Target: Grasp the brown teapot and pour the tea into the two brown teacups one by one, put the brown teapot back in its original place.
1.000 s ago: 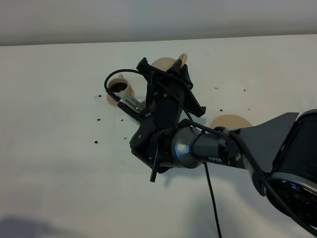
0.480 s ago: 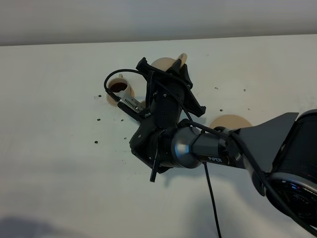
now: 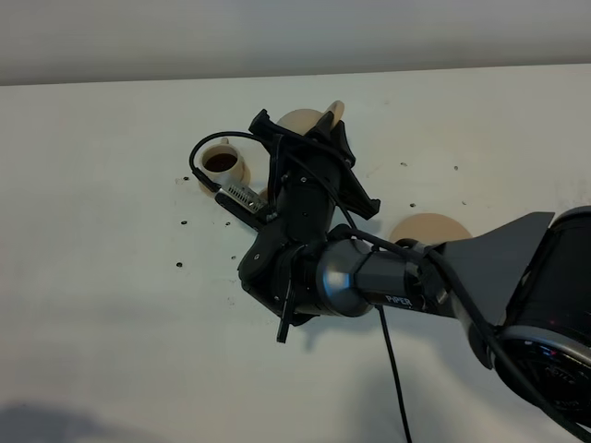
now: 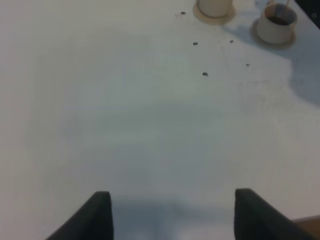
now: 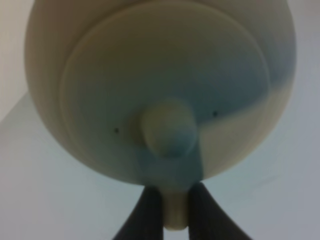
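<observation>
The brown teapot (image 5: 160, 85) fills the right wrist view, lid and knob facing the camera. My right gripper (image 5: 172, 202) is shut on its loop handle. In the exterior view the teapot (image 3: 297, 118) peeks out tilted behind that gripper, above the cups. One brown teacup (image 3: 222, 162) holding dark tea stands on its saucer at the left of the arm. The left wrist view shows both teacups: one (image 4: 215, 7) cut off by the frame edge, the other (image 4: 276, 27) with dark tea inside. The original place, a wide tan saucer (image 3: 427, 226), lies bare. My left gripper (image 4: 172, 215) hovers open over the table.
The white table (image 3: 111, 277) carries a few small dark specks (image 4: 205, 74) near the cups. The right arm (image 3: 388, 281) and its black cable (image 3: 395, 369) stretch across the middle and hide the second cup in the exterior view.
The right gripper with the teapot has shifted slightly to the left, uncovering more of the left teacup. The left gripper shows no earlier frame.
</observation>
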{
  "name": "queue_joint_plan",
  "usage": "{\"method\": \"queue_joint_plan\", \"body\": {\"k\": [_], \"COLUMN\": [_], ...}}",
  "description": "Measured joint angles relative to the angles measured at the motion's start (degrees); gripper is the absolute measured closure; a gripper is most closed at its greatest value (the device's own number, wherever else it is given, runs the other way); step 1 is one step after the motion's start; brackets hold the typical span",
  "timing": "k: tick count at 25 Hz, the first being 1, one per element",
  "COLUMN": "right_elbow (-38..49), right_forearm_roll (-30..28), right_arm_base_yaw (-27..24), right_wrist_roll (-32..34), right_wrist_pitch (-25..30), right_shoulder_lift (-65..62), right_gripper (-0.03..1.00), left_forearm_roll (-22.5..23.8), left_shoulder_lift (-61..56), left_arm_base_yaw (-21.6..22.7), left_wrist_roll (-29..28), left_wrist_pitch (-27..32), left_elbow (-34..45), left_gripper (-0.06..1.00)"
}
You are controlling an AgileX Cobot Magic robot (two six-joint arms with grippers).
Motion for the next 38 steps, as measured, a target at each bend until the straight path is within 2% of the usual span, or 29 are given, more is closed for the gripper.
{"method": "queue_joint_plan", "body": {"k": [38], "right_elbow": [-2.0], "right_forearm_roll": [0.0], "right_arm_base_yaw": [0.1], "right_wrist_roll": [-2.1], "right_wrist_pitch": [0.0], "right_shoulder_lift": [0.0], "right_gripper": [0.87], "left_forearm_roll": [0.0], "left_shoulder_lift": [0.0], "left_arm_base_yaw": [0.0], "left_wrist_roll": [0.0], "left_wrist_pitch": [0.0], "left_elbow": [0.0], "left_gripper": [0.45]}}
